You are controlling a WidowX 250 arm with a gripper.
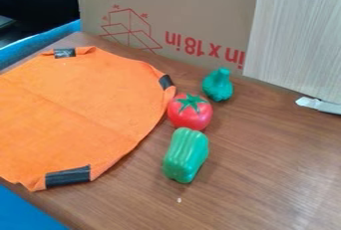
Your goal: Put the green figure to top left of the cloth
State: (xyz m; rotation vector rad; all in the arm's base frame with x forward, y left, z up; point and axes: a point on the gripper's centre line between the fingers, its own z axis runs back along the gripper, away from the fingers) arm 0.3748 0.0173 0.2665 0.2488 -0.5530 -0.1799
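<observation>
Green figure (218, 85) just beside the tomato (189, 113).

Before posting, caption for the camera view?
Knobby green figure, glossy red toy tomato and ridged green toy pepper beside an orange cloth on a brown wood-grain table.

This looks like a makeshift test corner in a lab or workroom, though which of the two cannot be told. A plain brown cardboard sheet (193, 0) with red print turned upside down stands as a screen along the far edge of the wood-grain desk (266, 174), with a pale wood-grain board (296, 40) at its right. On the desk, a toy-like tomato (190, 112) sits beside an orange cloth (80, 104) that has black patches (67, 175) on its rim.
</observation>
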